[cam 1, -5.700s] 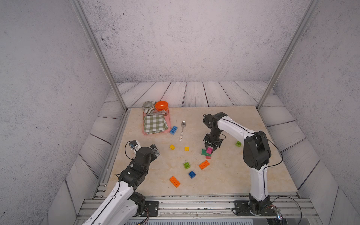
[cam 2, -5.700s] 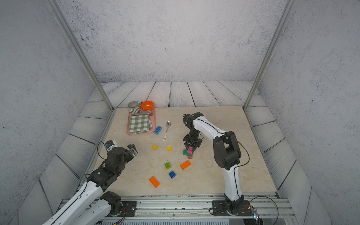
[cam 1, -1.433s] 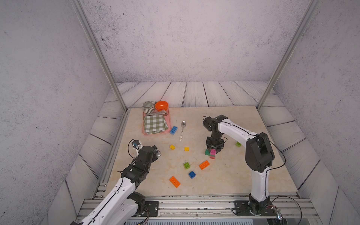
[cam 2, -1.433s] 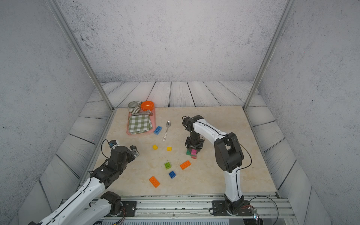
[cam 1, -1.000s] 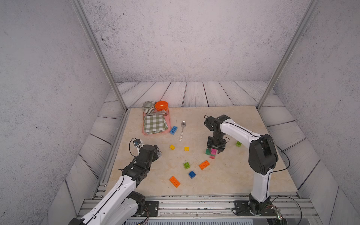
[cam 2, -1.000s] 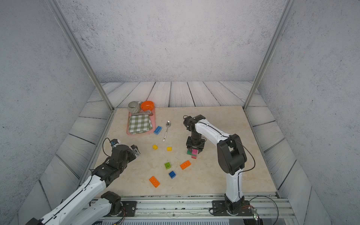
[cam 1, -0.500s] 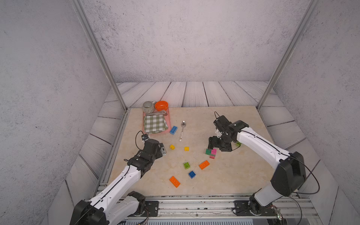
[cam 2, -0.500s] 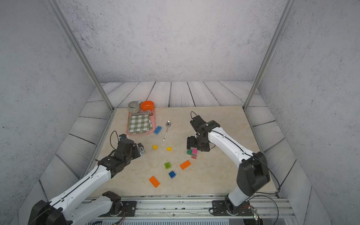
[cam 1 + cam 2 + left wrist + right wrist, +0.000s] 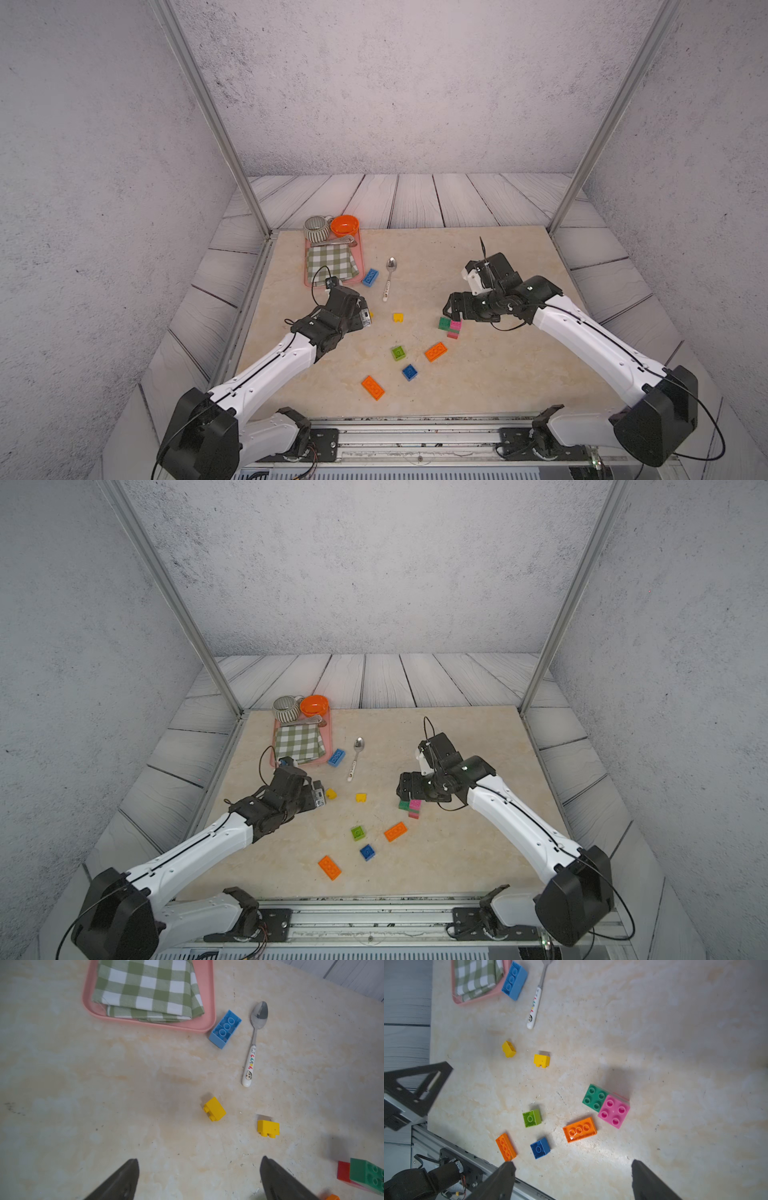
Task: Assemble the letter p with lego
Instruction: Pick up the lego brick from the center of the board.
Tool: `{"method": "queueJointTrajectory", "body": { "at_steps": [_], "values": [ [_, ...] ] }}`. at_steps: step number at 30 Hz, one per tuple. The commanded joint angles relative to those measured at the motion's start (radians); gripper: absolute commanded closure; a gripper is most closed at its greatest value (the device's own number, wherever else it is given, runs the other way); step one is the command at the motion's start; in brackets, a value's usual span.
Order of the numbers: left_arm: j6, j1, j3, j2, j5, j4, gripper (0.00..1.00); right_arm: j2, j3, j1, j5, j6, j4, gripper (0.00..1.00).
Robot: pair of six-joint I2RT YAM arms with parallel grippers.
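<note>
Green brick [image 9: 595, 1096] and pink brick [image 9: 613, 1110] sit joined atop a red brick [image 9: 342, 1171] on the tabletop [image 9: 498, 374], near the right jaws, which we see parted and empty. Left jaws spread wide, empty, aimed toward the nearer yellow brick [image 9: 215, 1109], lying on its side. We'd square the jaws across its flat faces, not the studs, drop low, close slowly. The second yellow brick [image 9: 268, 1128] sits near, so keep clear.

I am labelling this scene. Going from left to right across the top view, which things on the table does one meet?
Checked cloth → light blue brick → spoon → dark blue brick → farther orange brick → pink brick. The rest overlap these and are left out.
</note>
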Motion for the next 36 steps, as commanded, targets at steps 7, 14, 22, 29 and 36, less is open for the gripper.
{"method": "queueJointTrajectory", "body": {
  "at_steps": [7,14,22,29,36],
  "values": [
    [0.031,0.004,0.018,0.05,0.012,-0.002,0.02,-0.033,-0.006,0.001,0.135,-0.036,-0.072,0.61],
    [0.048,0.004,0.05,0.102,0.039,-0.017,0.02,-0.107,-0.029,0.001,0.11,-0.059,-0.06,0.54],
    [0.091,0.0,0.066,0.15,0.074,0.001,0.02,-0.164,-0.091,-0.001,0.101,-0.099,-0.012,0.46],
    [0.198,-0.014,0.121,0.262,0.153,0.016,0.01,-0.427,-0.246,-0.001,0.013,-0.297,0.207,0.22],
    [0.172,-0.115,0.277,0.457,0.166,-0.096,0.04,-0.672,-0.444,-0.005,-0.03,-0.382,0.446,0.1]
  ]
}}
